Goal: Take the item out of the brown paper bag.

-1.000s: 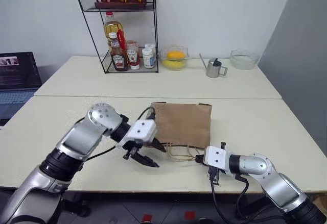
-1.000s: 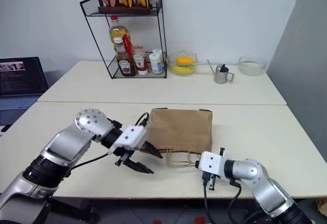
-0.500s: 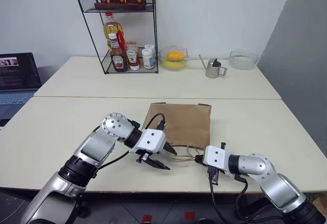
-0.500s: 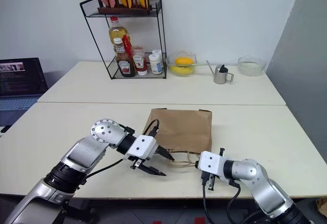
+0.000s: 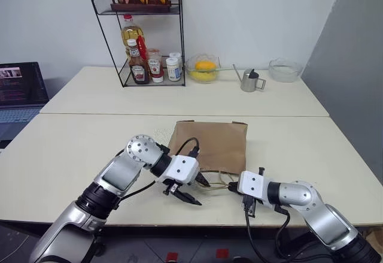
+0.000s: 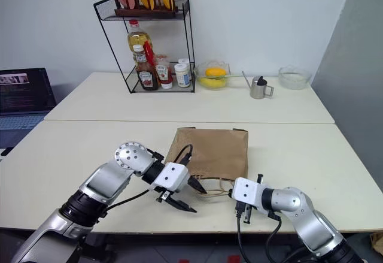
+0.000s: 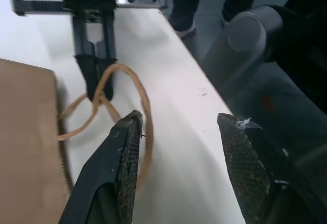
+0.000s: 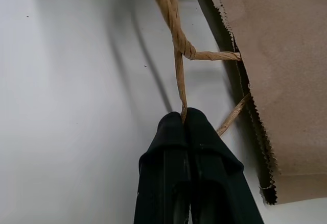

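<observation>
On the table (image 5: pixel 72 149), the brown paper bag (image 5: pixel 210 144) lies flat, right hand (image 8: pixel 184 119) pinching its handle (image 8: pixel 176 40), left hand (image 7: pixel 179 127) released.

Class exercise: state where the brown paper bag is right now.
The brown paper bag lies flat on the near table, centre of the head views, its cord handles toward the robot, between the left gripper and right gripper.

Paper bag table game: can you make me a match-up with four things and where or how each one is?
Things:
1. bag
2. right claw
3. left claw
4. laptop

States:
A. open, near the looped handles
B. lying flat on the table
C. at the table's far left edge
D. shut on a handle

Pairs: 1-B, 2-D, 3-A, 4-C
</observation>
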You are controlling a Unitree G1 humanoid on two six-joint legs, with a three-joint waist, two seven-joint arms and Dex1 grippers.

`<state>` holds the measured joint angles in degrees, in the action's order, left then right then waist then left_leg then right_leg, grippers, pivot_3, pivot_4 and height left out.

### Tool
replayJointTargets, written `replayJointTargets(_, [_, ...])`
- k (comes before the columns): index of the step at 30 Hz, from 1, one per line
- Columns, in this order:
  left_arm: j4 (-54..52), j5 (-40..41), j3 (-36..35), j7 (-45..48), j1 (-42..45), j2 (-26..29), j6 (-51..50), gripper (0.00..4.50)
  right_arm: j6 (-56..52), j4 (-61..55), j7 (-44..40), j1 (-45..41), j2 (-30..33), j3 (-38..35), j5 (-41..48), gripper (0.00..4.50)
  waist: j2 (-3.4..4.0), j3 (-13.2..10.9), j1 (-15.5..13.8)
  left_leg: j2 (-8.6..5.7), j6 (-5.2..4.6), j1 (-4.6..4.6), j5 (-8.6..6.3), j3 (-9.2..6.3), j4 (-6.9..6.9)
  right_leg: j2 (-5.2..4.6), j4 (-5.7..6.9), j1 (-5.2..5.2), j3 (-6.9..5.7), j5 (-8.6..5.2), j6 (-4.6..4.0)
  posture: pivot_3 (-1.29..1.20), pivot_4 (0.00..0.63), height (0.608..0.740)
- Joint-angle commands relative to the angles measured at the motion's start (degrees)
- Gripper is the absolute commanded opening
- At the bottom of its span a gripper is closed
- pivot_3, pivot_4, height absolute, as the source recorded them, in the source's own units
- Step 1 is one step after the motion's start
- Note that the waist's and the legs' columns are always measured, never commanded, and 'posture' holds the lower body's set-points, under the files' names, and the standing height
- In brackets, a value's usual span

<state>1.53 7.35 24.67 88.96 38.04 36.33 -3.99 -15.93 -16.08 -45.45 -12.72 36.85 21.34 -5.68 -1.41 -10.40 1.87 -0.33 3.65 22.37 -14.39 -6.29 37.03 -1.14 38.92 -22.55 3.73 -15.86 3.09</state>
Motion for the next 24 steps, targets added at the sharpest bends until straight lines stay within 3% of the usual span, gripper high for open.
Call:
replayJointTargets(1, [1.7,-1.8,1.1,0.0,1.9,-1.0,2.7,2.49,-0.2,-0.4,-0.1,0.2,0.0,-0.4,-0.8,0.00,0.00,0.0,0.0,0.00,0.00,0.00,0.00,0.00,0.00,0.00,0.00,0.00,0.00,0.00,0.00,0.00,0.150,0.740])
replayJointTargets(2, [2.5,-2.4,1.3,-0.2,2.2,-1.3,3.6,2.49,-0.1,-0.4,-0.1,0.3,0.0,-0.4,-0.8,0.00,0.00,0.0,0.0,0.00,0.00,-0.01,0.00,0.00,0.00,0.00,0.00,0.00,0.00,0.00,0.00,0.00,0.150,0.740])
replayJointTargets(5, [4.3,-3.2,1.2,-1.1,3.0,-2.4,5.0,1.89,-0.1,-0.3,0.0,0.3,0.0,-0.5,-0.8,0.00,0.00,0.0,0.0,0.00,0.00,-0.02,0.00,0.00,-0.01,0.00,0.00,0.01,0.01,0.00,0.00,0.00,0.150,0.740])
replayJointTargets(11, [6.1,-2.5,-0.7,-2.1,5.6,-3.2,4.0,0.04,0.2,-0.4,0.0,0.8,0.1,-0.4,-1.0,0.00,0.00,0.0,0.0,0.00,0.00,-0.03,0.00,-0.01,0.00,0.00,-0.01,0.03,0.00,0.00,0.00,0.00,0.150,0.740])
replayJointTargets(15, [4.6,-0.2,-2.5,-2.8,6.8,-3.3,-0.1,0.04,0.7,-0.2,0.2,0.9,-0.1,0.2,-1.5,0.00,0.00,0.0,0.0,0.00,0.00,-0.03,0.00,-0.02,0.00,0.00,-0.01,0.04,-0.01,-0.01,0.01,0.00,0.150,0.740])
replayJointTargets(20, [5.7,3.9,-7.1,-6.8,11.6,-5.0,-12.6,0.04,3.1,1.1,0.1,0.8,0.5,1.0,-3.2,0.00,-0.02,0.0,0.0,0.00,0.00,-0.03,0.00,-0.06,0.01,0.00,-0.01,0.06,-0.05,-0.01,0.02,0.00,0.150,0.740])
replayJointTargets(24, [10.0,3.8,-9.5,-9.4,15.7,-5.3,-14.3,0.04,5.3,1.7,-0.4,0.7,1.0,1.6,-4.9,0.00,-0.02,0.0,0.1,-0.01,0.00,-0.12,0.00,-0.05,-0.02,0.01,-0.01,0.11,-0.04,-0.15,0.25,0.00,0.150,0.740])
